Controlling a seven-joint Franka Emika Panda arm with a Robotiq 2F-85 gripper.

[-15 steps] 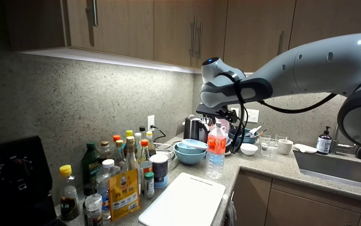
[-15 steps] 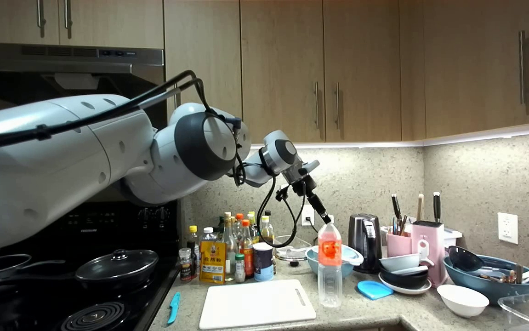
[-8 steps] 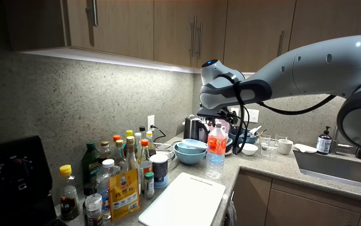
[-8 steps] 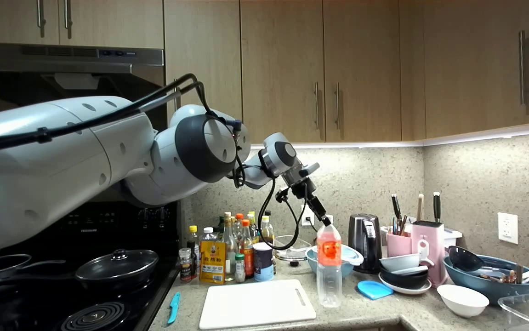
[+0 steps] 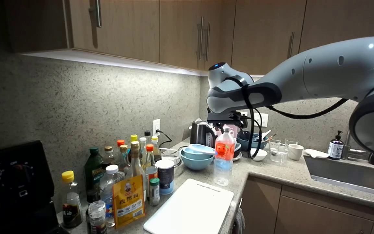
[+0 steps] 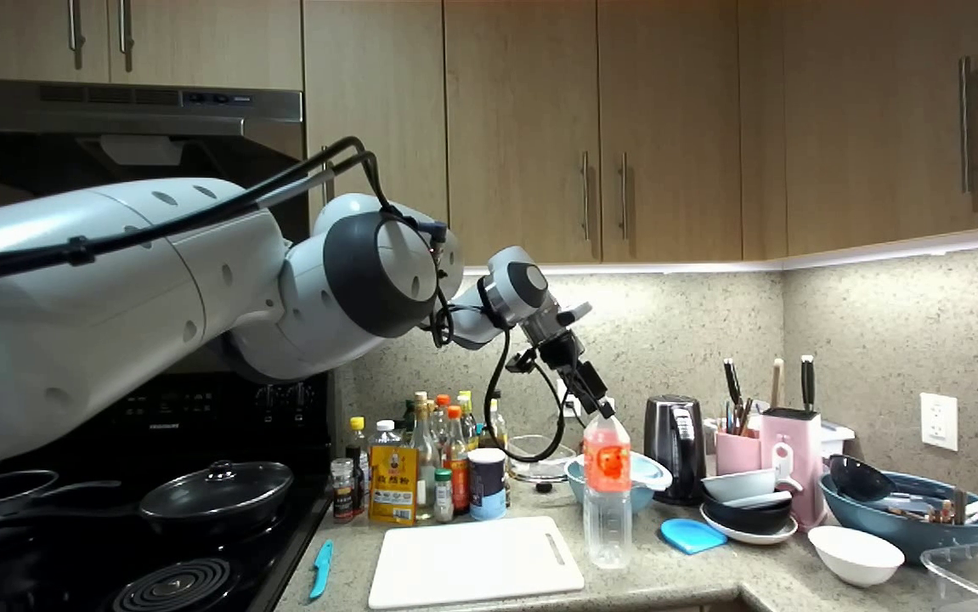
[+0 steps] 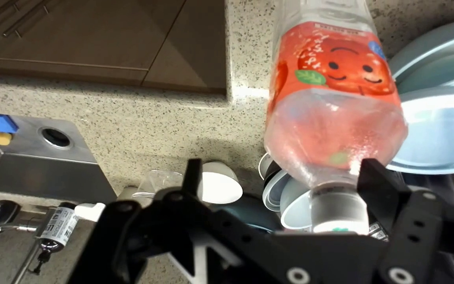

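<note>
When lining up with the clear bottle point(image 7: 335, 134), aim for the neck point(image 7: 331, 176), below the cap point(image 7: 339, 210). Find the bottle upright on the counter point(image 6: 667, 574), just beside the white board point(image 6: 476, 561). See the gripper point(image 7: 282, 175) spread wide, with the cap between the fingers point(image 7: 380, 185) in the wrist view, nearer one. Get centred, then squeeze softly: maybe empty, so easy to tip. Mind the blue bowls point(image 5: 195, 164) nearby.

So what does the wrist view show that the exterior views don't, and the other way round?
Only the wrist view: the sink drain and the jaws standing open. Only the exterior views: the cutting board and the yellow packet. Shared by all: the red-labelled bottle and the white bowl.
</note>
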